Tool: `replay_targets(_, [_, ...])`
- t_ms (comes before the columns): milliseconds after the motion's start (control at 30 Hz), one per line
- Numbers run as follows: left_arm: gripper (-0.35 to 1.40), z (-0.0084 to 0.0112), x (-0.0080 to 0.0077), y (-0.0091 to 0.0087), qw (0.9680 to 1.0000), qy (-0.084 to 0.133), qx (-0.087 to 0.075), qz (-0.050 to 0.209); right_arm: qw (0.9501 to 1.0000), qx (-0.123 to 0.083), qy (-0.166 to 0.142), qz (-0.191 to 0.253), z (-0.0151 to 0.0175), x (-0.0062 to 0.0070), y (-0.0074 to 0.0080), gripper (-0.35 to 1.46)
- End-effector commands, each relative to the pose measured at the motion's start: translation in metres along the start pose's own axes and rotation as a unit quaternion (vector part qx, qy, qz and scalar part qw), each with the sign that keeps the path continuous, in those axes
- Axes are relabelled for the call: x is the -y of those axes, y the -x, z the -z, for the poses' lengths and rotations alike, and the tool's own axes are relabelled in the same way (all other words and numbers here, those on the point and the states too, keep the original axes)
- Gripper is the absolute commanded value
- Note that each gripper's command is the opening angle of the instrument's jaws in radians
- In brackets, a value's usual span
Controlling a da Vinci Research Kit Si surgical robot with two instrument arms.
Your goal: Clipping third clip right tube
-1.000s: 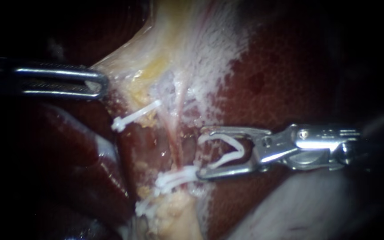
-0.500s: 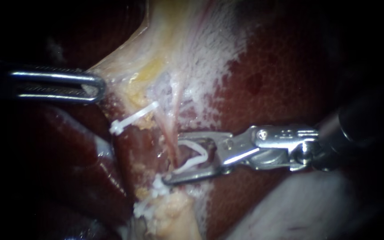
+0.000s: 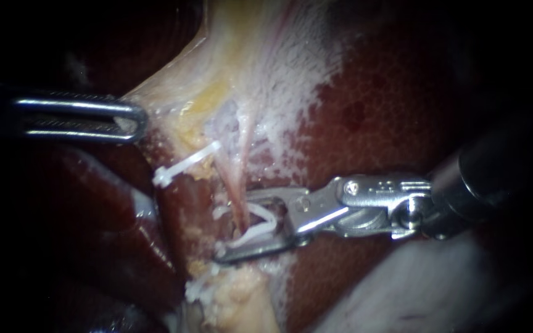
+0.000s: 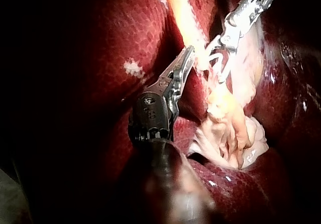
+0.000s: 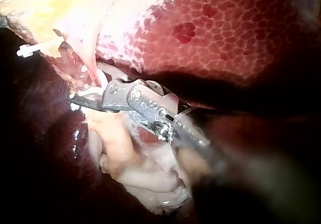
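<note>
Right instrument (image 3: 234, 227): the jaws held an open white clip (image 3: 261, 223) and stood wide apart. The clip straddled the pink tube (image 3: 237, 192), which passed between the jaws near their tips. A closed clip (image 3: 183, 163) sat on the tissue to one side of the jaws. More clips (image 3: 202, 287) lay just past the tip of the other jaw. Left instrument (image 3: 132, 120): the jaws were together on pale tissue (image 3: 174, 92), which was pulled taut, well apart from the right instrument. The liver (image 3: 390, 105) lay beneath the right instrument.
</note>
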Motion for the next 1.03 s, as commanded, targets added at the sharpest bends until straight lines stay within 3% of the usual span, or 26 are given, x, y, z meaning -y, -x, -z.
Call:
replay_targets(33, [-0.35, 0.0000, 0.0000, -0.0001, 1.0000, 0.000, 0.000, 0.000, 1.0000, 0.000, 0.000, -0.003, 0.0001, 0.0000, 0.0000, 0.33])
replay_targets(200, [-0.35, -0.0001, -0.0001, -0.0001, 1.0000, 0.000, 0.000, 0.000, 0.9990, -0.001, 0.005, -0.044, 0.0008, 0.0001, 0.0004, -0.12])
replay_targets(367, [-0.35, -0.0001, -0.0001, -0.0001, 1.0000, 0.000, 0.000, 0.000, 0.9987, -0.003, 0.013, -0.050, 0.0012, 0.0001, 0.0006, -0.33])
replay_targets(1033, [-0.35, -0.0002, -0.0005, -0.0002, 1.0000, -0.001, 0.000, 0.000, 0.9984, -0.003, 0.013, -0.055, 0.0013, 0.0002, 0.0008, -0.34])
